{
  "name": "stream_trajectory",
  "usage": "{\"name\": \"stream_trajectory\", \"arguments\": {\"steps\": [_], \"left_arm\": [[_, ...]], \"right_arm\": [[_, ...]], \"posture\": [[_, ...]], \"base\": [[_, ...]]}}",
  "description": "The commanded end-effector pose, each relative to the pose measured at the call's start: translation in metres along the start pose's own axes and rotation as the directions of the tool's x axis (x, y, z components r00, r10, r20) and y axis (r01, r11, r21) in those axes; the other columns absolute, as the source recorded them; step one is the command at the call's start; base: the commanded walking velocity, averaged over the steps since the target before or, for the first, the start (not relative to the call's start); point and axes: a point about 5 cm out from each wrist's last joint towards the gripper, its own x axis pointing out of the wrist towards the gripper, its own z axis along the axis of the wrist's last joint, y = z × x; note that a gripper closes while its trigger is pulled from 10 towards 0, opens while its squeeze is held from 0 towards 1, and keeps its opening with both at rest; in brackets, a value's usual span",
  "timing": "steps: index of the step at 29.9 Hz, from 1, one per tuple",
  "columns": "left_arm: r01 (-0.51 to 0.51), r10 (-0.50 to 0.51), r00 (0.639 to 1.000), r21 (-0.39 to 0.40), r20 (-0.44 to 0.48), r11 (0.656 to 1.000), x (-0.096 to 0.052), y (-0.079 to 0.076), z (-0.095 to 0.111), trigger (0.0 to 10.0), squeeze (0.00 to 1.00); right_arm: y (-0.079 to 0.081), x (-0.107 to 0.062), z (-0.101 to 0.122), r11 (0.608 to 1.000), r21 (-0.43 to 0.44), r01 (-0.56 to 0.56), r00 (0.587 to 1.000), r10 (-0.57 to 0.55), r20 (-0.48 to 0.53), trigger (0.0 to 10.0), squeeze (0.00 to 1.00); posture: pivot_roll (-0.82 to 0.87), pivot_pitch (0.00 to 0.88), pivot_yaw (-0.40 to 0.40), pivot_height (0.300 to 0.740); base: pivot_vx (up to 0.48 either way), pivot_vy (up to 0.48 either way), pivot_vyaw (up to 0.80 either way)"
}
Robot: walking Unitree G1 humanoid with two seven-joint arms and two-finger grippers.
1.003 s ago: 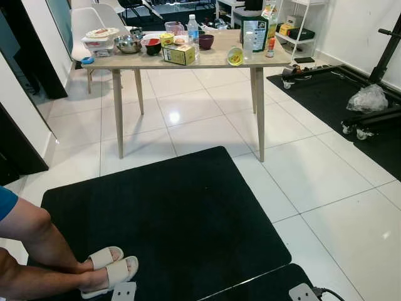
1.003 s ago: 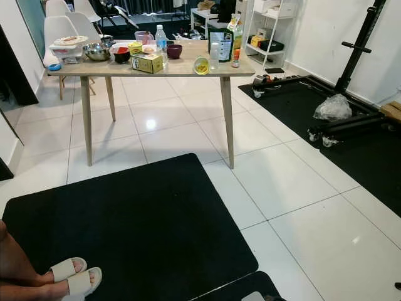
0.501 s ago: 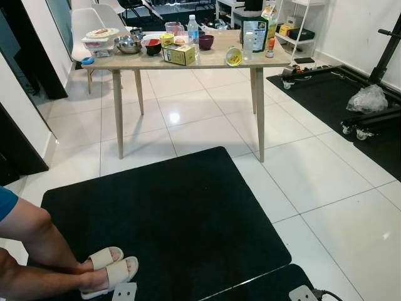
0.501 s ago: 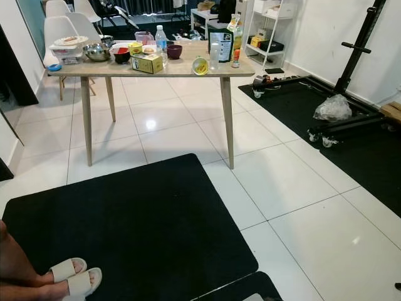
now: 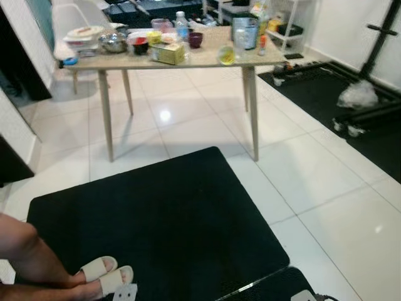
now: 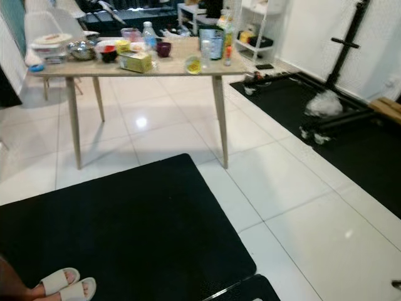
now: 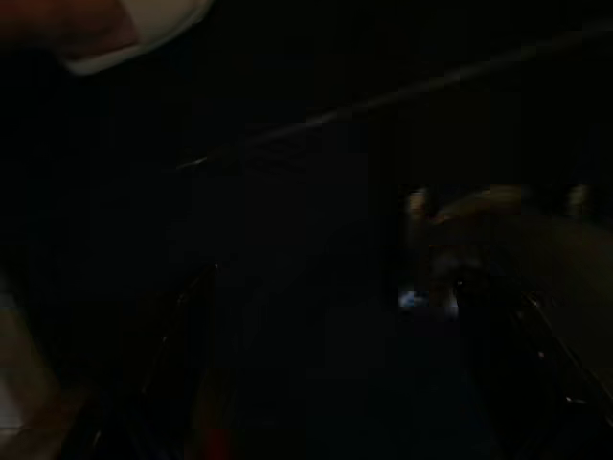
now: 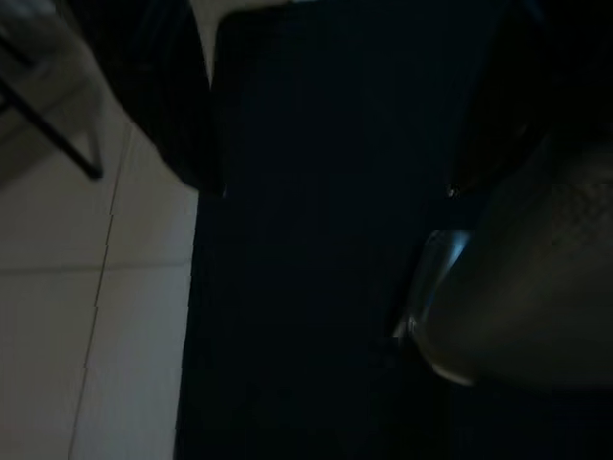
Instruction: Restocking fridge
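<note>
Groceries – water bottle (image 5: 181,20), yellow box (image 5: 166,53), steel bowl (image 5: 113,42) – sit on the wooden surface (image 5: 207,59) across the black mat (image 5: 156,226). Wrist views too dark – can't tell either arm's jaws.

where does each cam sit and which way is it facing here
Left eye view: on the head, looking forward and down at the wooden table, black mat and a person's sandalled feet.
Right eye view: the head's other eye, facing the same way; it shares the table, mat and feet.
Left wrist view: on the left wrist, aimed down, very dark; a pale sandal edge shows.
Right wrist view: on the right wrist, aimed down at dark mat and white floor tiles.
</note>
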Motion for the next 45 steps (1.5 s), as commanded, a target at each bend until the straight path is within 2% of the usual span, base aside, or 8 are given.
{"name": "stream_trajectory", "arguments": {"steps": [1,32,39,45], "left_arm": [[0.011,-0.011,1.000,0.018,0.013,1.000,0.0014,-0.0031,0.0060,10.0,0.00],[0.011,-0.011,1.000,0.018,0.003,1.000,0.0007,-0.0030,0.0018,10.0,0.00],[0.008,-0.008,1.000,-0.004,0.014,1.000,0.0008,-0.0033,0.0022,10.0,0.00],[0.013,-0.013,1.000,0.010,0.004,1.000,0.0006,-0.0030,0.0013,10.0,0.00]], "right_arm": [[-0.0007,-0.0006,-0.0061,1.000,0.008,-0.001,1.000,0.001,-0.022,10.0,0.00],[-0.0006,-0.0005,-0.0056,1.000,0.008,0.001,1.000,0.000,-0.020,10.0,0.00],[-0.0008,-0.0005,-0.0055,1.000,0.007,0.000,1.000,0.000,-0.020,10.0,0.00],[-0.0006,-0.0005,-0.0057,1.000,0.009,-0.001,1.000,0.001,-0.020,10.0,0.00]], "posture": [[-0.03,0.000,0.012,0.740],[-0.03,0.000,0.012,0.740],[-0.03,0.000,0.011,0.740],[-0.03,0.000,0.012,0.740]], "base": [[0.311,0.000,0.00],[0.313,0.000,0.00],[0.000,0.000,0.00],[0.000,-0.458,0.00]]}}
